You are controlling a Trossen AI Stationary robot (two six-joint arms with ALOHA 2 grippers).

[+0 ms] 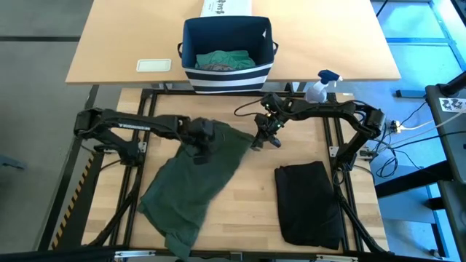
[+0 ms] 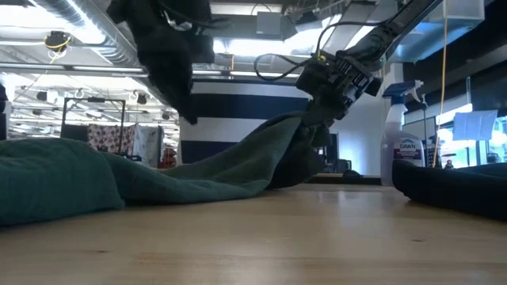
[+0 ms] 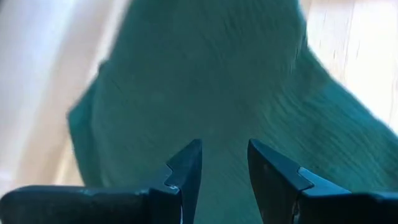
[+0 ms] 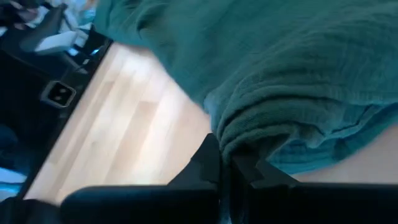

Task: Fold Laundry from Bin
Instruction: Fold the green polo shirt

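Right gripper (image 1: 256, 143) pinches the dark green garment (image 1: 193, 185) tight by its far edge mid-desk, left gripper (image 3: 224, 165) hangs half-open over the cloth's far-left part holding nothing, fabric spilling to the near-left edge, bin (image 1: 227, 76) behind with laundry half hidden inside.

Green cloth garment (image 3: 211, 81) filling most of the left wrist view, finely ribbed in weave, lightly wrinkled, spread over pale wooden tabletop (image 3: 357, 43). Tabletop bare along both sides of the cloth, plank seams visible on one side. Left hand (image 3: 224, 177) low in the foreground, two dark pointed fingers (image 3: 186, 168) standing apart with cloth showing through the gap. Nothing seen pinched between the tips. Fingers well above the fabric; no contact.
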